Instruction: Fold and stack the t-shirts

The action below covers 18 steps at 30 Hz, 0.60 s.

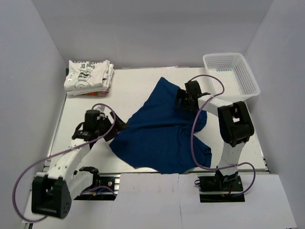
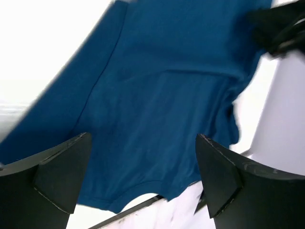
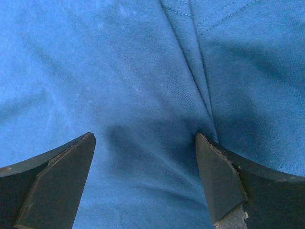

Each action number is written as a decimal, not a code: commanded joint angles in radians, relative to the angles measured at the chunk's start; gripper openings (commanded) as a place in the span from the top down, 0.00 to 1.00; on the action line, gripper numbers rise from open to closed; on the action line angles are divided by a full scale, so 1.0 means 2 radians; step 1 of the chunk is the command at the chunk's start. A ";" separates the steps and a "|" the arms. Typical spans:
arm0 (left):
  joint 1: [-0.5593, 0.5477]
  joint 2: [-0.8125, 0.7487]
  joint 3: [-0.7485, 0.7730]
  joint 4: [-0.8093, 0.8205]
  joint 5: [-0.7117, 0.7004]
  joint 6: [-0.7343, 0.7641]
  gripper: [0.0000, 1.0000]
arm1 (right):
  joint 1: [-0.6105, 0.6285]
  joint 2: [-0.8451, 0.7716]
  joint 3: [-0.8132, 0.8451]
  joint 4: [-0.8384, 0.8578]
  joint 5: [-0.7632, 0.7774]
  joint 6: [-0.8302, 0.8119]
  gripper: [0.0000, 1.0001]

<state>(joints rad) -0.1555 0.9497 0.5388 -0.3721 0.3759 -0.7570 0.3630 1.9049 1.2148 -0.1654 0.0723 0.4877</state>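
We count one navy t-shirt [image 1: 162,136], lying crumpled across the middle of the table [image 1: 138,78], its near hem at the table's near edge. One folded pile of white t-shirts [image 1: 88,76] sits at the far left corner; how many it holds we cannot tell. One mesh basket [image 1: 231,71] sits at the far right corner. Bare table separates pile and navy cloth. Of two tools, the left tool [image 2: 143,136] stands released at the shirt's left edge. The right tool [image 3: 144,136] stands released just over its far part, grasping nothing. The right arm hides some cloth.
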 commanded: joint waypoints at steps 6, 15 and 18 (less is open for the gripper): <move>-0.086 0.211 0.040 0.030 -0.079 -0.002 0.01 | -0.007 -0.027 -0.066 0.014 0.005 0.027 0.10; -0.072 0.443 0.203 -0.046 -0.226 0.004 0.01 | -0.002 -0.210 -0.297 -0.002 0.044 0.116 0.10; -0.072 0.524 0.335 -0.083 -0.284 0.010 0.01 | 0.006 -0.299 -0.359 -0.014 0.028 0.128 0.10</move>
<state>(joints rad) -0.3237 1.7859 1.0908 -0.4892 0.1188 -0.7937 0.3569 1.4143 0.6361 -0.0448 0.1364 0.6563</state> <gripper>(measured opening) 0.991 0.903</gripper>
